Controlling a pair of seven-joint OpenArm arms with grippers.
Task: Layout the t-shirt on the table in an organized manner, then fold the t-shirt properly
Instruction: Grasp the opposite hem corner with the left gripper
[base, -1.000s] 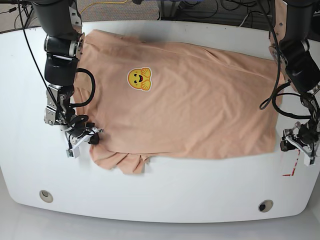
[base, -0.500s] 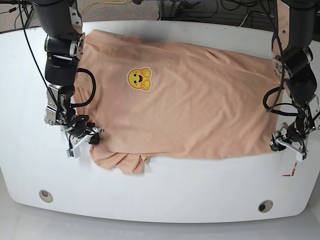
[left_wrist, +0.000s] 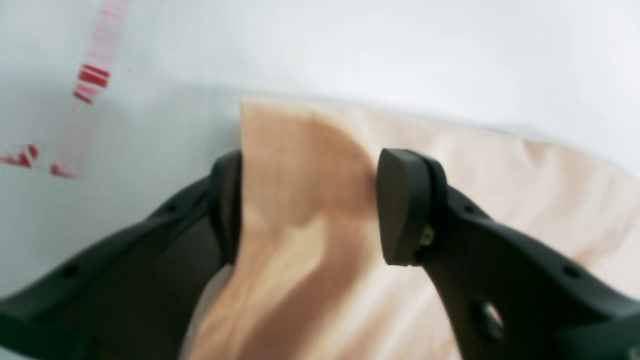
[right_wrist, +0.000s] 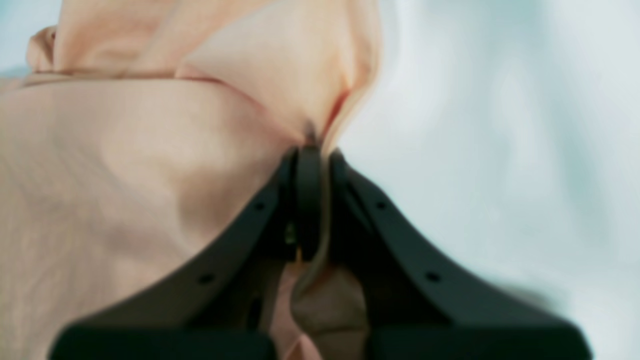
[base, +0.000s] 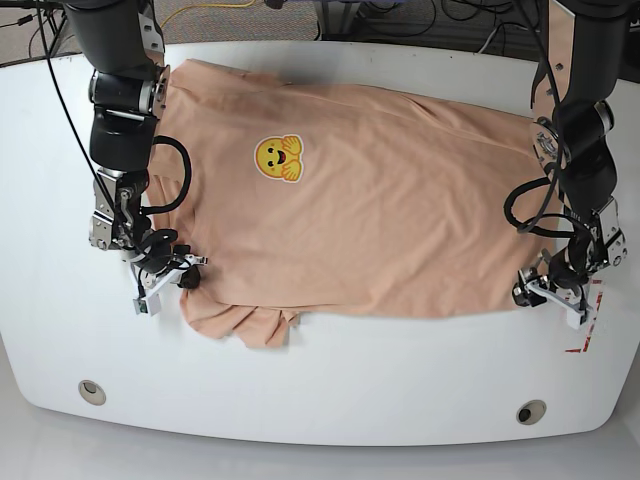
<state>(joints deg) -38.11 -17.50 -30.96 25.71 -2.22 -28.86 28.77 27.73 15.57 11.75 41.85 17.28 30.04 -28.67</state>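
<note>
Peach t-shirt lies spread on the table, smiley up; right gripper pinches its bunched sleeve, left gripper gapes around the near-right corner.

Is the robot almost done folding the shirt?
Not yet. The t-shirt already lies spread on the table, smiley face up, though one sleeve is bunched. The right gripper pinches that side; the left gripper stands open around a corner. No fold is made.
</note>
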